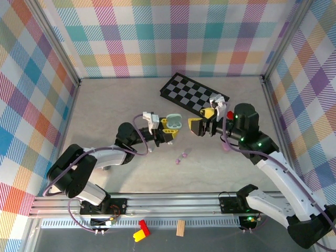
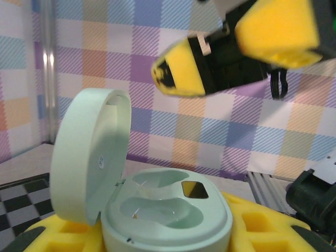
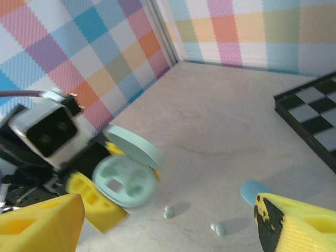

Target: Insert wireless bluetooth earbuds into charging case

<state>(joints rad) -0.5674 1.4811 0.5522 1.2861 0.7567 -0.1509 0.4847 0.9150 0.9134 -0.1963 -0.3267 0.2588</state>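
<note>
Your left arm is raised and reaches right toward mid-table, with the left gripper clamped on the open case. Your right arm bends over and reaches left. The right gripper hangs just right of the left one, its fingers spread wide.

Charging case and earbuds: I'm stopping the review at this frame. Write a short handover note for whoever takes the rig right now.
Left gripper: shut on the charging case, lid swung open, both wells empty.
Right gripper: open and empty, poised close to the case.
Two earbuds lie loose on the table, near the case and apart from each other.
Done: case picked up and open.
Left: pick up each earbud, probably with the right gripper, and seat it in a well. No earbud is in yet.
</note>
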